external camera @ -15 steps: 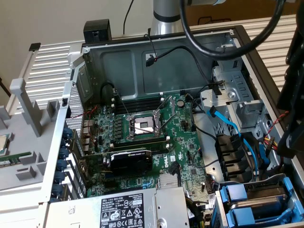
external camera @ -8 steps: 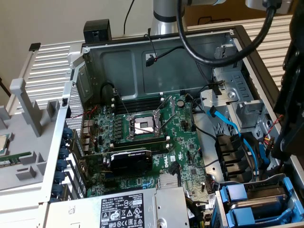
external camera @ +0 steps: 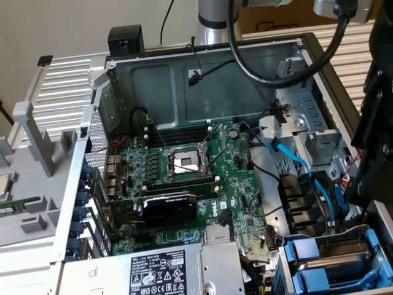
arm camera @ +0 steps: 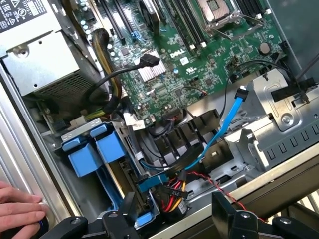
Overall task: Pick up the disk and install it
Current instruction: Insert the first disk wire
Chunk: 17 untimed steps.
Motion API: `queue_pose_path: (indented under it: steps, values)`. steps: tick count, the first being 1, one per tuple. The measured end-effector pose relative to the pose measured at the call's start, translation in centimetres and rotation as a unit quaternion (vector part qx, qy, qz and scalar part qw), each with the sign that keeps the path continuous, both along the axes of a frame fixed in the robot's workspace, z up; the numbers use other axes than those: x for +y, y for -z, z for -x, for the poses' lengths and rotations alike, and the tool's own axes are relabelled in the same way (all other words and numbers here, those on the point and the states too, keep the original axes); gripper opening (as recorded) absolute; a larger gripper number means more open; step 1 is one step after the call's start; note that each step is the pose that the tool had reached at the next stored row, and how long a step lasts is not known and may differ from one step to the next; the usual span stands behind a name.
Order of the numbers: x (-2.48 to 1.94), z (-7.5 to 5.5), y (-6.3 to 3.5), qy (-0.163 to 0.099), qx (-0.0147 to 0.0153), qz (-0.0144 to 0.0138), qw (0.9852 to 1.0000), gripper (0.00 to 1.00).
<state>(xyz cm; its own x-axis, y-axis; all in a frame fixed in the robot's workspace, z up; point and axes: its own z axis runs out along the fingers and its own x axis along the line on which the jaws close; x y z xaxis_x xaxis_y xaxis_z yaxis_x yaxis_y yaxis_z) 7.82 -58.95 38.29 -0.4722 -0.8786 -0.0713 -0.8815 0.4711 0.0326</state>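
Observation:
In the wrist view my gripper (arm camera: 174, 215) is open, its two black fingers (arm camera: 223, 209) spread above the drive bay at the corner of the open computer case. Nothing sits between them. In that bay stand blue plastic rails (arm camera: 92, 149) with wide blue tabs. In the exterior view the same blue rails (external camera: 305, 253) frame a flat grey metal slab, which I take for the disk (external camera: 339, 264); no label shows on it. The gripper hangs above the bay and touches nothing. My arm's black end (external camera: 373, 135) is at the exterior view's right edge.
The motherboard (external camera: 196, 178) carries a black graphics card (external camera: 169, 209). The grey power-supply box (external camera: 153, 270) lies beside the bay. Blue data cables (arm camera: 227, 124) and red, yellow and black wires (arm camera: 174, 196) cross under the gripper. A person's hand (arm camera: 20, 206) rests on the ribbed metal table beside the case.

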Motion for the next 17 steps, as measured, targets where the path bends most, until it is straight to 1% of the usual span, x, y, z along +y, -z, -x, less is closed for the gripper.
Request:
queue_pose_path:
  steps: [2, 5, 6, 9, 12, 13, 14, 17]
  values:
    - [0.02, -0.26, 0.00, 0.001, 0.0006, 0.0001, 1.0000, 0.71]
    - [0.03, -0.48, 0.05, 0.001, 0.0027, 0.0001, 1.0000, 0.71]
    - [0.02, -0.54, 0.15, 0.002, 0.0037, -0.0002, 1.0000, 0.71]
    - [-0.04, -0.61, 0.42, 0.003, 0.0074, -0.0013, 1.0000, 0.71]
    - [-0.31, -0.73, 0.67, 0.003, 0.0120, -0.0016, 0.9999, 0.71]
    - [-0.45, -0.79, 0.72, 0.003, 0.0125, -0.0015, 0.9999, 0.71]
    - [-0.49, -0.83, 0.75, 0.004, 0.0126, -0.0016, 0.9999, 0.71]
    - [-0.47, -0.85, 0.97, 0.009, 0.0128, -0.0016, 0.9999, 0.71]
